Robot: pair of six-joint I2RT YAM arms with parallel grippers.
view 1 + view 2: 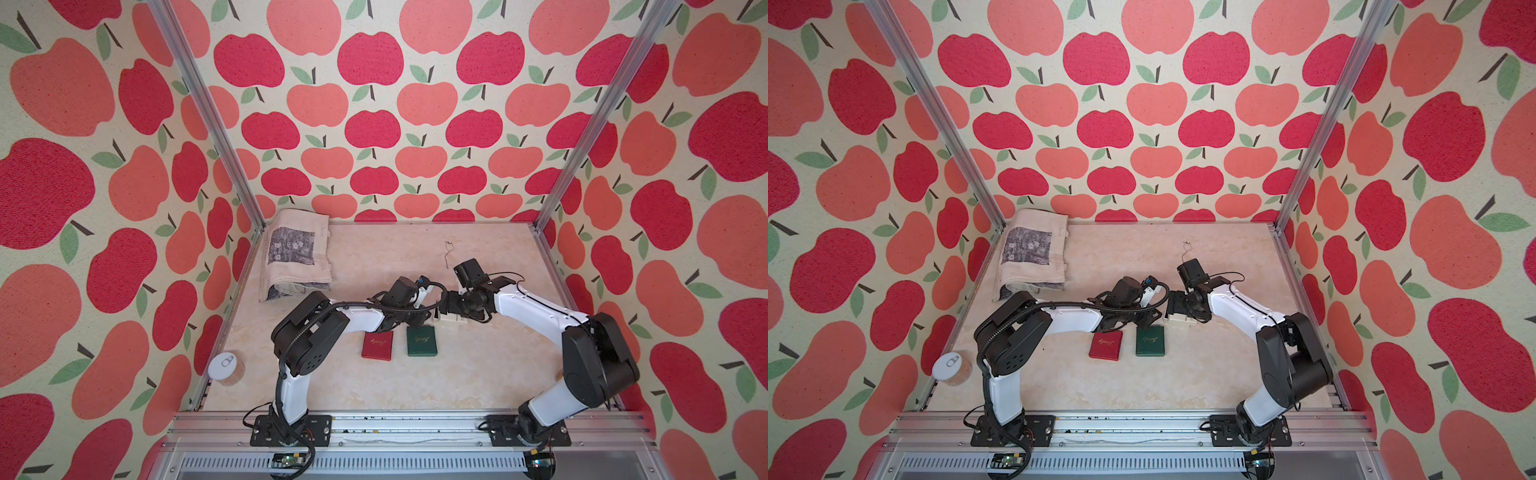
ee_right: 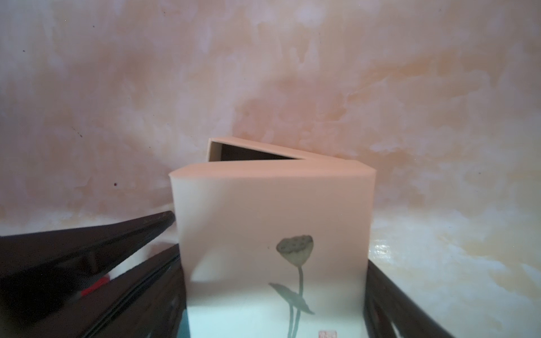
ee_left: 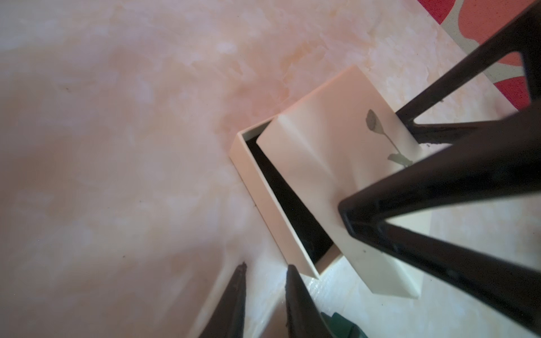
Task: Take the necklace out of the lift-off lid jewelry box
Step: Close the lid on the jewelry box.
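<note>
Right wrist, matte cream lid (image 2: 272, 204) pinched by right hand (image 2: 273, 257), left hand (image 3: 266, 266) barely spread

Left arm (image 1: 361, 322) and right arm (image 1: 536, 309): white shells, black joints; ribbed black cable (image 1: 328, 308) along left; left claw (image 3: 266, 266) black.

Our left arm (image 1: 361, 322) and right arm (image 1: 540, 309) both bend inward, and the wrists nearly meet in the middle. Our right pincer (image 3: 377, 168) straddles the cream lid (image 2: 263, 204), one finger pressed on each side. Our left pincer (image 3: 266, 269) points down just beside it, fingers narrowly parted, gripping nothing.
</note>
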